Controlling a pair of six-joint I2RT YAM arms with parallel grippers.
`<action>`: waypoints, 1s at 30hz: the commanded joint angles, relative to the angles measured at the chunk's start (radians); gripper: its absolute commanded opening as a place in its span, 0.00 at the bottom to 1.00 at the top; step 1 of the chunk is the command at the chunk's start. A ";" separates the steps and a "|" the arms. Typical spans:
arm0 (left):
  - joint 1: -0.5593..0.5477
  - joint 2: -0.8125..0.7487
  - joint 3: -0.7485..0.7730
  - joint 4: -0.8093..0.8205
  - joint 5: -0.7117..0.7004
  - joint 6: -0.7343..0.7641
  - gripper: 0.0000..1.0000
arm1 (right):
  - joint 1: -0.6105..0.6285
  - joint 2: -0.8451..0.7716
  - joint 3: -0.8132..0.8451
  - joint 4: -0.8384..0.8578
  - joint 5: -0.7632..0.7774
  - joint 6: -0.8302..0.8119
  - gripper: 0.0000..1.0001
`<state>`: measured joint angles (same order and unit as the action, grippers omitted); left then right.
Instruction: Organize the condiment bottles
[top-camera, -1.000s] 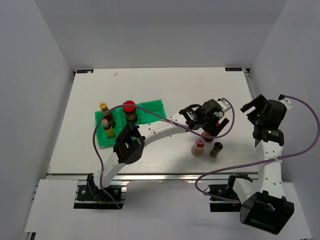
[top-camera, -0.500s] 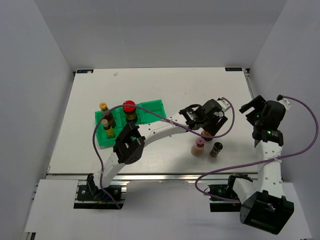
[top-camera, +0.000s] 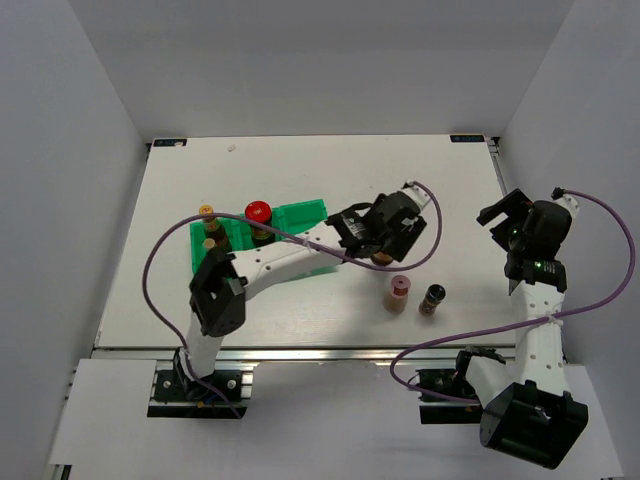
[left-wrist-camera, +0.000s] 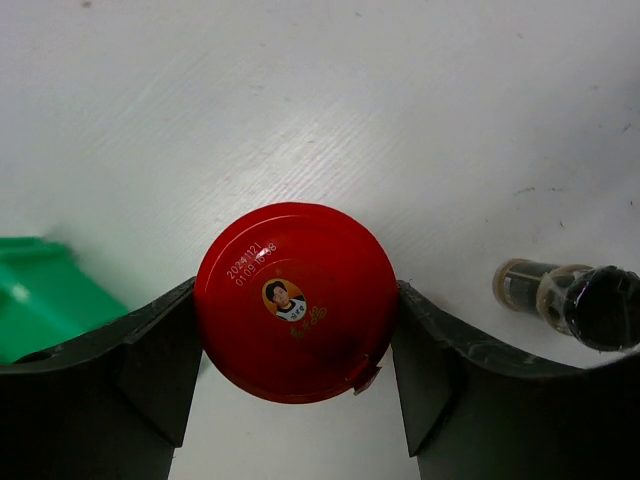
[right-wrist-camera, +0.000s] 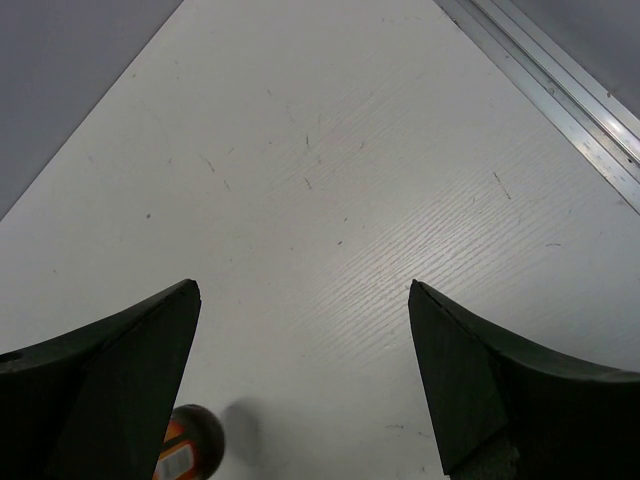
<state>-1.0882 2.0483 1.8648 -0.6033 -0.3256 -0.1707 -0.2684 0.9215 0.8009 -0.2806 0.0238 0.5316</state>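
My left jaws are clamped on the red-capped bottle (left-wrist-camera: 295, 300), pressing each side of its cap, dead centre in the left wrist view. From above, the wrist hides nearly all of that bottle, mid-frame. The same wrist view puts the black-capped bottle (left-wrist-camera: 570, 297) at the right edge and a corner of the green tray (left-wrist-camera: 40, 295) at the left. Overhead, a pink-capped bottle (top-camera: 399, 293) stands just beside the black-capped bottle on the desk (top-camera: 300, 170), right of centre. My right jaws are spread wide above the desk, far right.
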 joint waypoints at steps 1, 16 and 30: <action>0.042 -0.240 -0.033 0.094 -0.130 -0.042 0.32 | -0.005 -0.012 -0.014 0.050 -0.015 -0.018 0.90; 0.255 -0.555 -0.233 -0.130 -0.343 -0.309 0.33 | -0.005 0.013 -0.016 0.063 -0.074 -0.016 0.89; 0.375 -0.682 -0.397 -0.205 -0.343 -0.415 0.34 | -0.005 0.057 -0.012 0.066 -0.119 -0.025 0.89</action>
<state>-0.7483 1.4208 1.4868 -0.8642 -0.6472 -0.5510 -0.2684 0.9760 0.7872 -0.2531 -0.0723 0.5224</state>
